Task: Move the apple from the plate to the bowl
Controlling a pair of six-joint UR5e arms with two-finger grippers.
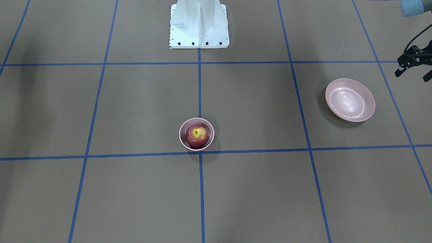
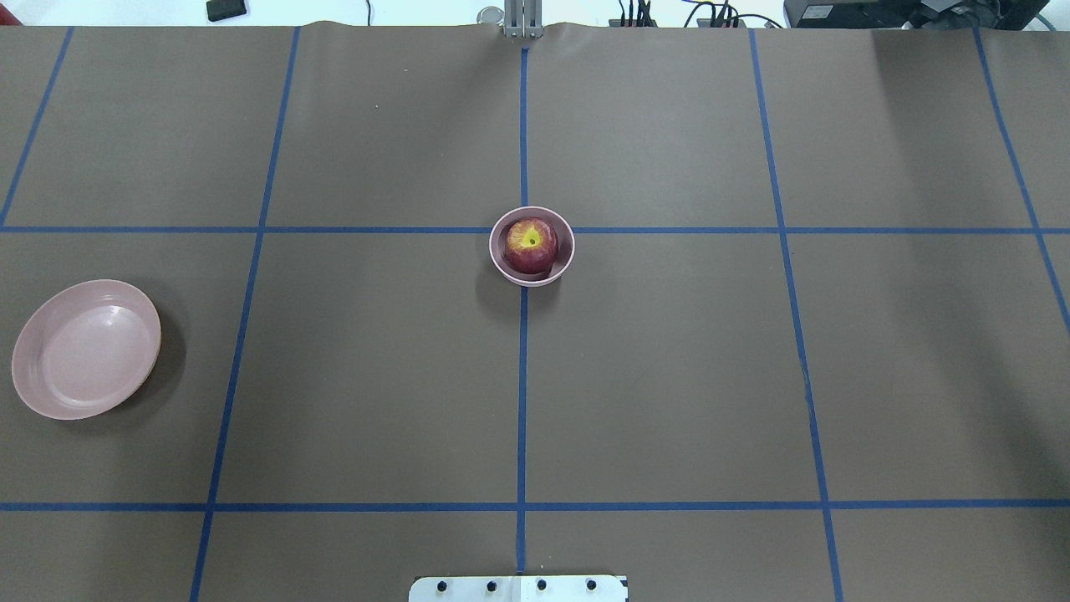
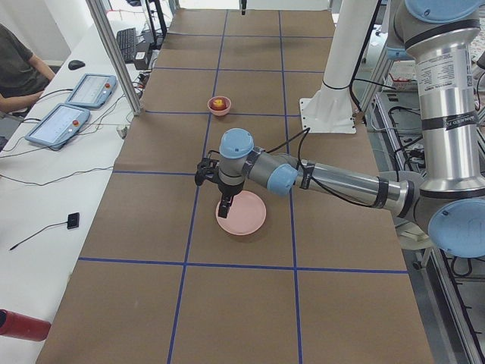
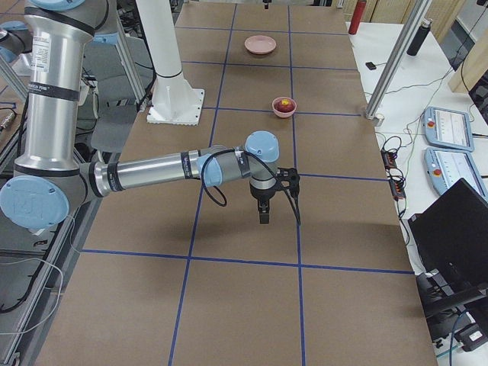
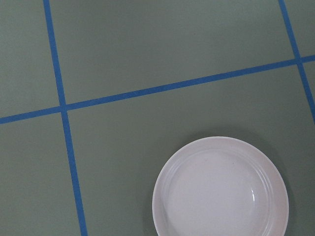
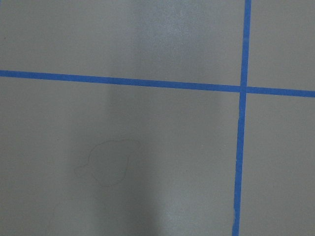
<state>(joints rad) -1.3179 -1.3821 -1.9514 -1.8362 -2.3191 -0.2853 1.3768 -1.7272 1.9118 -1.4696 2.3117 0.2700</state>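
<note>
Since the apple sits inside the bowl at mid-bench and the plate lies bare, well apart, the transfer looks finished. Left end effector hangs over the plate, right end effector over bare bench. Spread or pressed together? The left is spread wide; the right, cannot tell. Next, likely just retreating.

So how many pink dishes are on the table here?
2. The bowl sits where the centre tape lines cross on the table, with the apple inside it; the plate lies empty toward the robot's left end. No others seem hidden.
</note>
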